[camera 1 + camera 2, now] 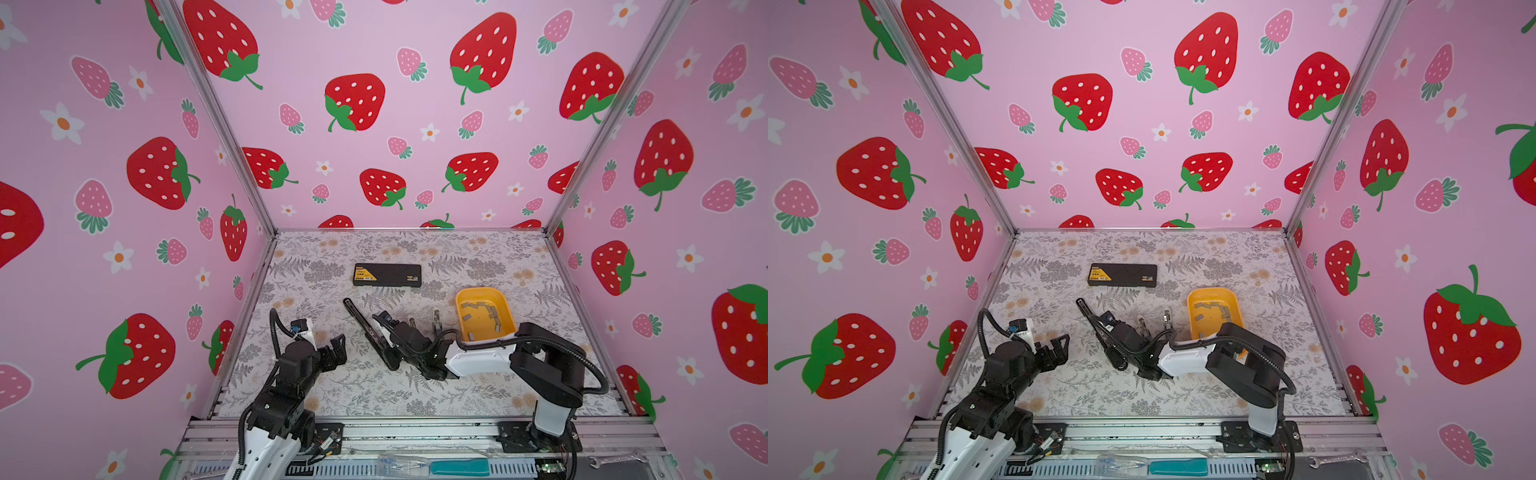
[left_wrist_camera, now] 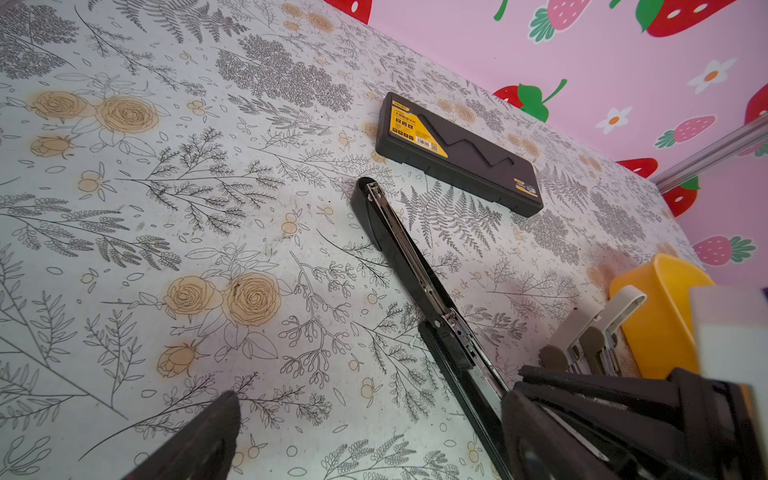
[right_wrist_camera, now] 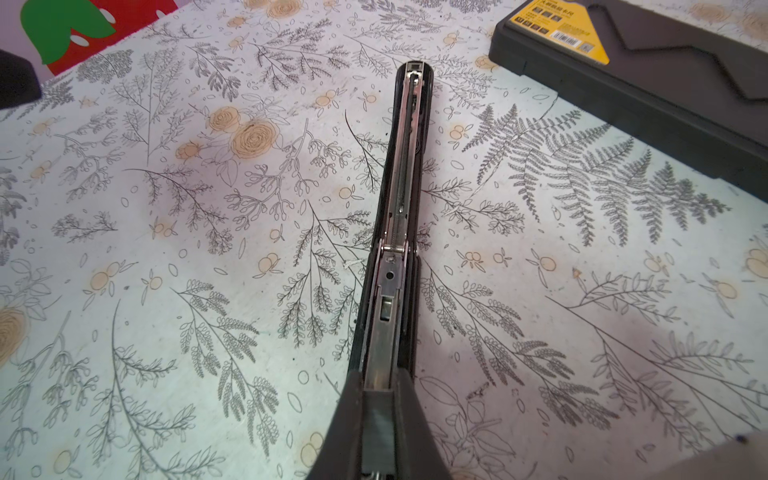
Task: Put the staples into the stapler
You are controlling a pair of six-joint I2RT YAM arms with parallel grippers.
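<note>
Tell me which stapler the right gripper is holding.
The long black stapler, opened out flat; the two small whitish staplers sit free beside the yellow tray.

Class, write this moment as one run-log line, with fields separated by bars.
left gripper: open, empty | right gripper: shut on black stapler, opened flat | staples: loose in yellow tray

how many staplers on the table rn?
3. Black stapler, opened, in the right gripper; two whitish staplers between it and the yellow tray. The right arm may hide more.
</note>
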